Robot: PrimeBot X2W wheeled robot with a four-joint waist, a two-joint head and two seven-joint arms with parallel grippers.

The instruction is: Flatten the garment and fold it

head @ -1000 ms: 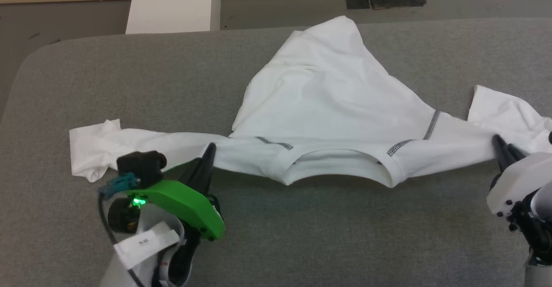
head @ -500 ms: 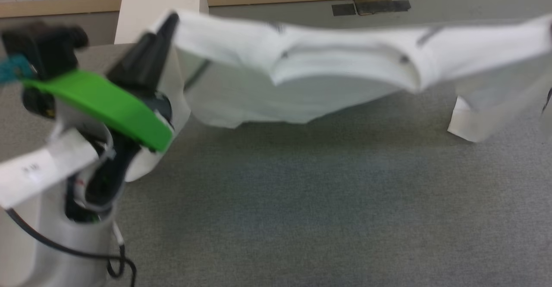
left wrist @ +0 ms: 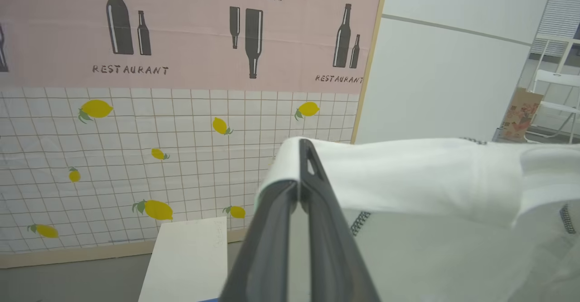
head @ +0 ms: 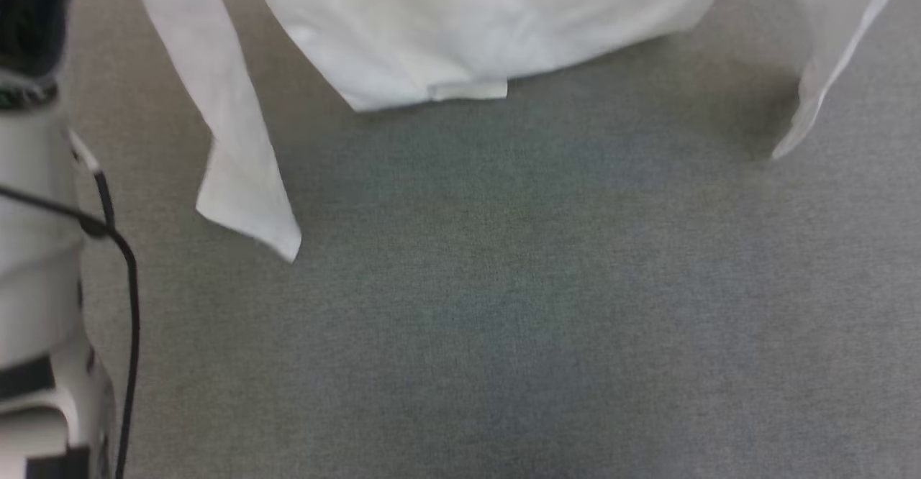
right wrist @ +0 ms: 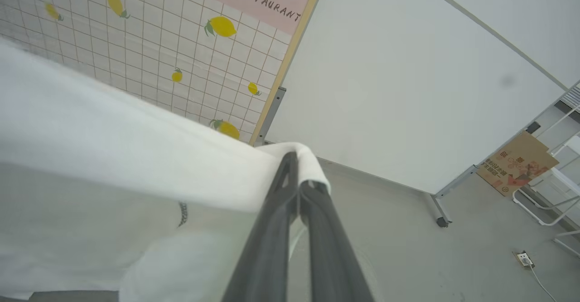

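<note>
Grey woven cloth covers the worktop point(head: 504, 321), flat and evenly lit, with soft shadows across its far half. Over that far half hangs the garment point(head: 468, 26), lifted off the surface. Its white body drops in from the top of the head view, one sleeve point(head: 237, 148) dangles toward the worktop's left edge and the other sleeve point(head: 827, 69) toward the right edge. Whether the sleeve tips touch the cloth cannot be told. A pale left forearm point(head: 29, 249) stands by the left edge, with a black cable point(head: 129, 285) looping down it.

The left gripper point(left wrist: 303, 157) is clenched on a fold at the garment's upper edge. The fabric wraps over its dark tips and stretches off to the right of the left wrist view, where zigzag stitching shows. The right gripper point(right wrist: 297, 175) is pinched just as tight on the opposite end, with fabric curling over its tips.

Behind stands a wall panel point(left wrist: 136, 134) of white grid printed with yellow lemons, topped by a pink band point(left wrist: 181, 43) of dark bottles and the word RESTAURANT. A white block point(left wrist: 190, 256) stands before it. Beside the panel a plain white partition point(left wrist: 444, 80) rises from the grey floor point(right wrist: 408, 247), with a brown cardboard sign point(right wrist: 521, 163) at its far end and a socket point(right wrist: 524, 259) lying on the floor.
</note>
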